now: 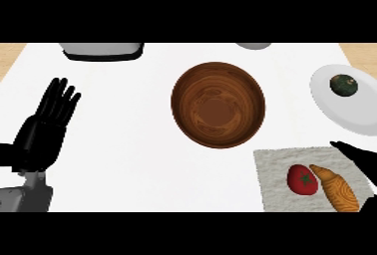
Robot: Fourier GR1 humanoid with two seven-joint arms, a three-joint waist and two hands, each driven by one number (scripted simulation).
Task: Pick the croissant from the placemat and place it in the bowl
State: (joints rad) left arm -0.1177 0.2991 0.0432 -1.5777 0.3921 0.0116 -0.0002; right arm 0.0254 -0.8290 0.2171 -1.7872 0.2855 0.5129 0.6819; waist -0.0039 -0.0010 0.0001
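A: On the placemat [294, 164], near the counter's front right corner: croissant [336, 189], touching a tomato [302, 179].
B: Reaching step, probably. Right hand [357, 157] above it, fingers straight, holding nothing. Left hand [44, 124] resting open.
A: Next: lower, close around croissant, carry to the bowl [218, 104] at centre.

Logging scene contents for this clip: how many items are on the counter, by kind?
Food: 3 (croissant, tomato, avocado)
Dishes: 2 (wooden bowl, white plate)
Placemat: 1
Cut off at the top edge, unidentifiable: 2
Total: 8
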